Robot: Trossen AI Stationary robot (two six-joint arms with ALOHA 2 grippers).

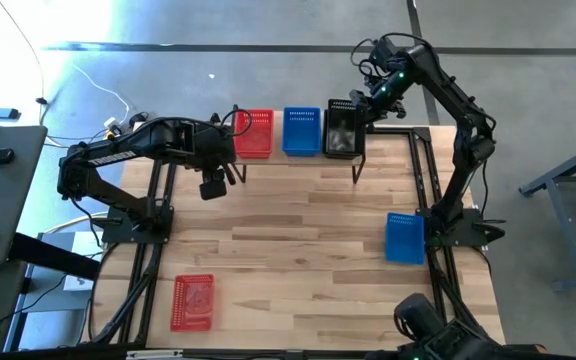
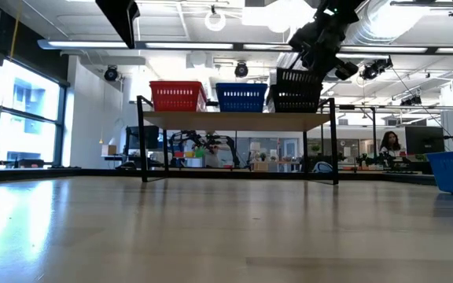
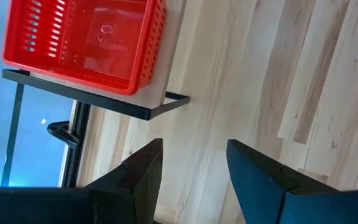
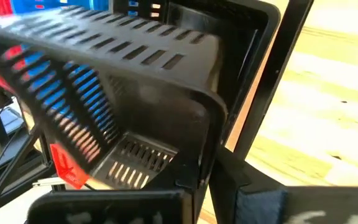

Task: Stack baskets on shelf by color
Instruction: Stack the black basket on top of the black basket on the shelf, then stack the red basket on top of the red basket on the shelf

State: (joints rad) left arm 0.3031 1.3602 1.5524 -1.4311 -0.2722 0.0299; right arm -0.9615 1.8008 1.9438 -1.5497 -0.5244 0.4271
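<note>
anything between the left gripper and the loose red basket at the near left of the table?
Nothing visible. In the high view the left gripper hangs open just in front of the shelf, and only bare table lies between it and the loose red basket. The loose blue basket sits far off to the right.

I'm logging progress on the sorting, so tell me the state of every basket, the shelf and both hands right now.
Shelf: holds three basket piles, red, blue, black.
Red shelf basket: upright, at the shelf's left end.
Blue shelf basket: upright, middle.
Black basket: tilted, gripped by the right hand.
Loose red basket: on the table, unstacked.
Loose blue basket: on the table, unstacked.
Left hand: open, empty.
Right hand: shut on the black basket's rim.
</note>
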